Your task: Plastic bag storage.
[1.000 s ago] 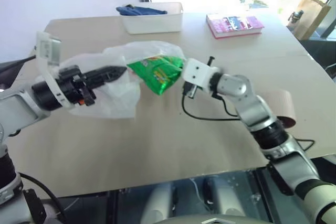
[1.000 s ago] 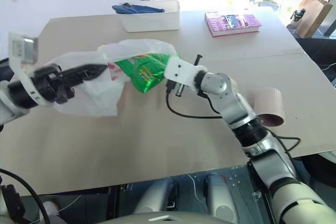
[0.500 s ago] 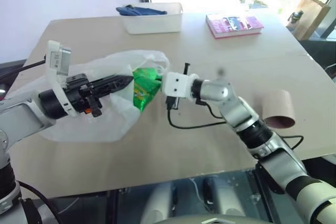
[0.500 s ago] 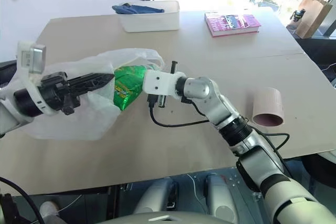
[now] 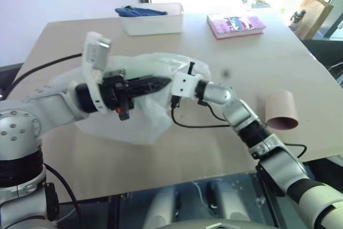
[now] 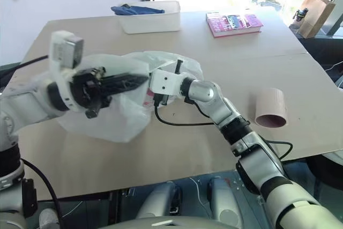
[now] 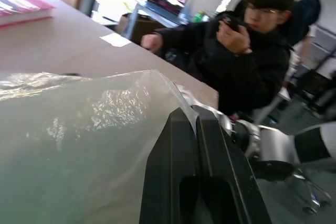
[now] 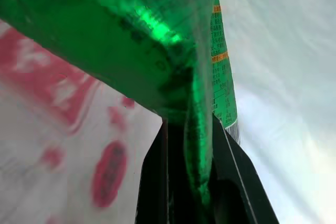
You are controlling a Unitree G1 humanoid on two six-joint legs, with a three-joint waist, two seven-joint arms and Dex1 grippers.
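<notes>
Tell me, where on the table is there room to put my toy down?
The table has bare room along its near edge, in front of the plastic bag, and between the pink book and the cardboard tube. It is crowded mid-table, where both grippers meet at the bag, and by the white bin.

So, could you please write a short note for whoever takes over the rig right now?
Left tool: shut on the plastic bag's rim, holding the mouth up above the table.
Right tool: shut on the green snack packet, reaching inside the bag.
Done: packet is carried into the bag.
Left: release the packet, withdraw the right arm, then store the bag.
Nearby: white bin, pink book, cardboard tube.
</notes>
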